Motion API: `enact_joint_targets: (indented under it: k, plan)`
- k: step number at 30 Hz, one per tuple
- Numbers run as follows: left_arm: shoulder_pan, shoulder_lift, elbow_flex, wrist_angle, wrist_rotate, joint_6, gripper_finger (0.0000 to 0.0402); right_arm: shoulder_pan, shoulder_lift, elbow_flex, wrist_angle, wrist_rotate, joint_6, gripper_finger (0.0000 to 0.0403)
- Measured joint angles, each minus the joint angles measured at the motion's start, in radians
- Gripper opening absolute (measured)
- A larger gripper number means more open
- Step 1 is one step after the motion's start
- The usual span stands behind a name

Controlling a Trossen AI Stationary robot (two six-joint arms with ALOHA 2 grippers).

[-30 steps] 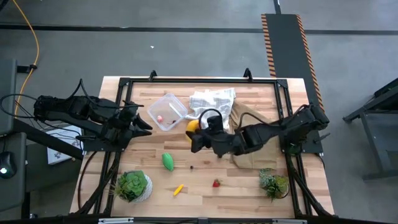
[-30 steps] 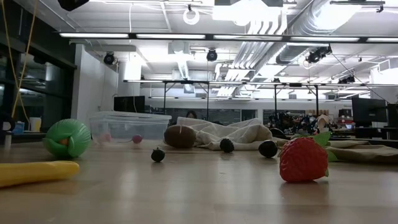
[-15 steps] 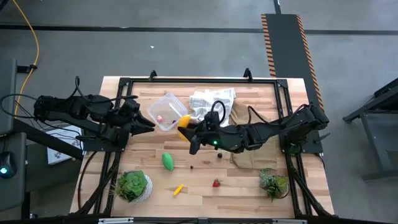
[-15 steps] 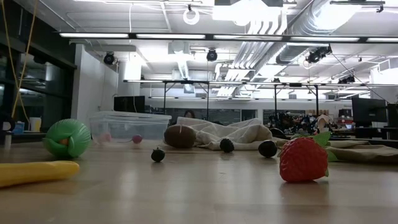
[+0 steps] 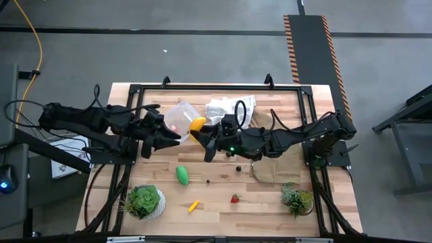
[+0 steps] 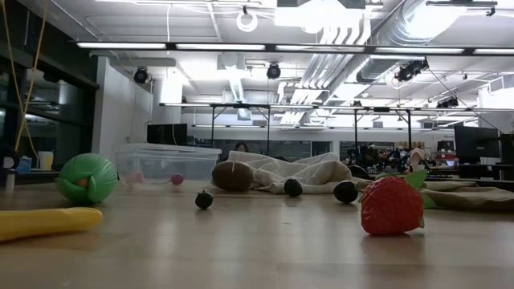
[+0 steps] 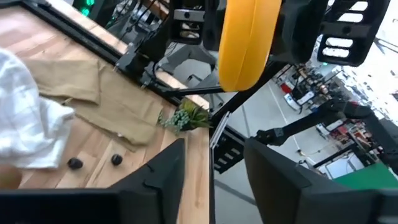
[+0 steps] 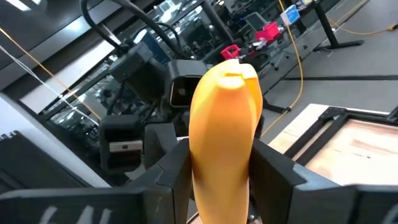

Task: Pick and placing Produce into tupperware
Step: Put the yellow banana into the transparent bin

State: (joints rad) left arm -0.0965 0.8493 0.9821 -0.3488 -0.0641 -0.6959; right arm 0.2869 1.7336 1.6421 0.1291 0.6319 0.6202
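A yellow banana piece is clamped between the fingers of the right gripper, held just beside the clear tupperware. The left gripper is seen parted and empty near the tupperware's front. No legible writing is found on anything.

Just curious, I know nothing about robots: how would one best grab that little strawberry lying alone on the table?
Probably from straight above, fingers closing on the strawberry's wide red middle. It lies on open wood, nothing beside it, and its body narrows toward the tip, where fingers might slip.
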Motion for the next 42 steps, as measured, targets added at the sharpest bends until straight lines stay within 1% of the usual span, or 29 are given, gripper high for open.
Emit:
enact_joint_targets:
  k: [3,6,11,15,20,28,33,37,42]
  plan:
    - [0.032,0.007,0.000,0.025,0.003,0.039,0.0192,-0.004,0.000,0.000,0.016,-0.006,-0.016,0.0119]
    - [0.075,0.007,0.000,0.065,0.037,0.046,0.0218,-0.006,0.000,0.000,0.024,-0.011,-0.019,0.0119]
    - [0.149,0.007,0.000,0.133,0.121,0.053,0.0237,-0.020,0.000,0.000,0.069,-0.017,-0.055,0.0119]
    - [0.181,0.017,0.000,0.144,0.162,0.060,0.0234,-0.038,0.000,0.000,0.112,-0.037,-0.081,0.0119]
    - [0.197,0.039,0.000,0.217,0.210,0.067,0.0224,-0.062,0.000,0.000,0.118,-0.068,-0.080,0.0119]
    - [0.197,0.068,-0.001,0.241,0.209,0.090,0.0221,-0.073,0.001,0.000,0.112,-0.077,-0.087,0.0119]
    - [0.197,0.074,0.000,0.251,0.191,0.114,0.0221,-0.074,0.001,0.000,0.103,-0.084,-0.082,0.0119]
    - [0.197,0.079,0.000,0.296,0.188,0.128,0.0221,-0.076,0.001,0.000,0.098,-0.084,-0.082,0.0119]
    - [0.197,0.093,-0.001,0.305,0.188,0.138,0.0221,-0.079,0.001,0.000,0.100,-0.089,-0.079,0.0119]
